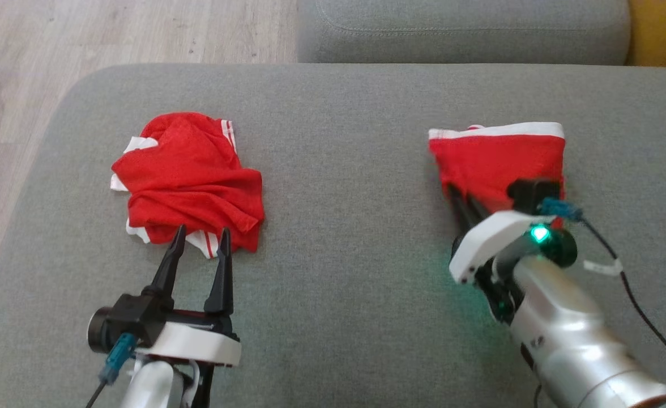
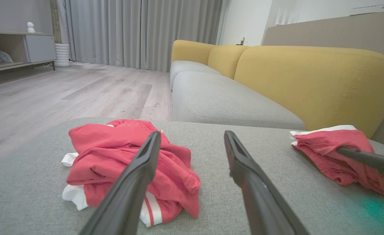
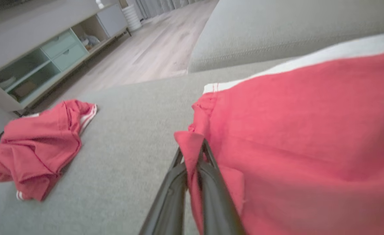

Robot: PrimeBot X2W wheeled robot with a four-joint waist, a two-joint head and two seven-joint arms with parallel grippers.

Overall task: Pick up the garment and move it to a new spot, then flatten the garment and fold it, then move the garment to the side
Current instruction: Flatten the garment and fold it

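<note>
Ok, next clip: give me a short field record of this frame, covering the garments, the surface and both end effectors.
surface: grey cushion
crumpled garment: red with white trim, bunched, robot's left
flat garment: red, white band on far edge, robot's right
left end effector: open, at crumpled garment's near edge, contact unclear
right end effector: shut on flat garment's near corner

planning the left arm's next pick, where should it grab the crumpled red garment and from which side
Probably the bunched near edge of the crumpled red garment, by its white striped hem. Come in from the robot's side, low over the cushion: the open left gripper faces that edge.
</note>
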